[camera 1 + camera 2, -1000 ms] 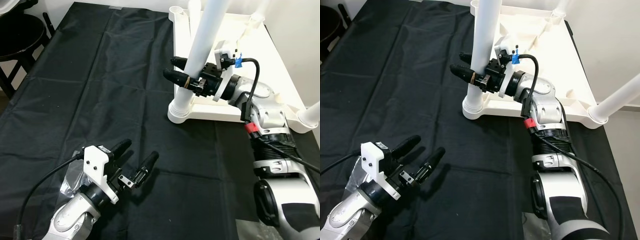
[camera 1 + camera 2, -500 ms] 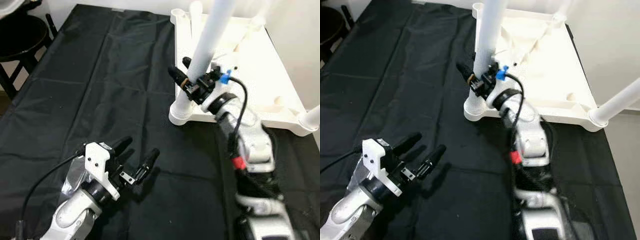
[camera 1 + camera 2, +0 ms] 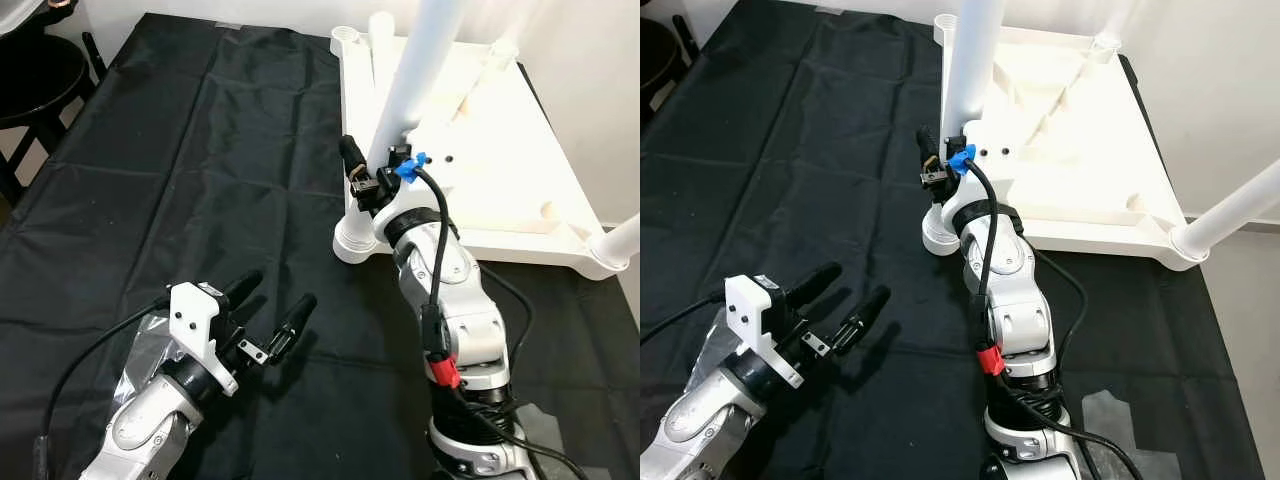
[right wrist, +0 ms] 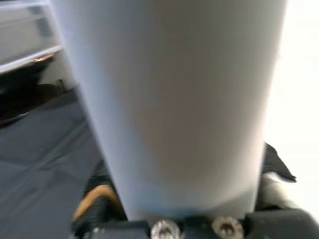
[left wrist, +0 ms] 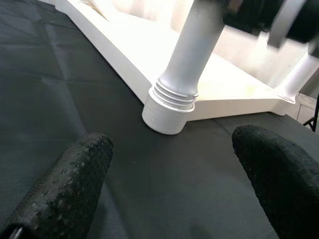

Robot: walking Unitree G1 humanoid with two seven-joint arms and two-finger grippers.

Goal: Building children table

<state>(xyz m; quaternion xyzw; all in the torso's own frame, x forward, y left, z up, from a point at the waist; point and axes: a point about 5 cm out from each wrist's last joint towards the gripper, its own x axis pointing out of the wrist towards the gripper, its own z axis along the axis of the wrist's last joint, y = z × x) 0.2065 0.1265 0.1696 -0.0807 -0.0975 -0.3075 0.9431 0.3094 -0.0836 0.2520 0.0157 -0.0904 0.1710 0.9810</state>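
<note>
Eye views: tabletop (image 3: pixel 480 130) lies upside down on black cloth (image 3: pixel 200 200), far right; my right gripper (image 3: pixel 372 178) is clamped round the near-left leg (image 3: pixel 410 80) just above its socket (image 3: pixel 352 235). My left gripper (image 3: pixel 265 310) hovers near left, fingers spread, empty.

Left wrist view: thread (image 5: pixel 173 96) shows above the socket, so the leg seems not fully home.

Right wrist view: leg close against my palm. A skewed twist could cross-thread it.
</note>
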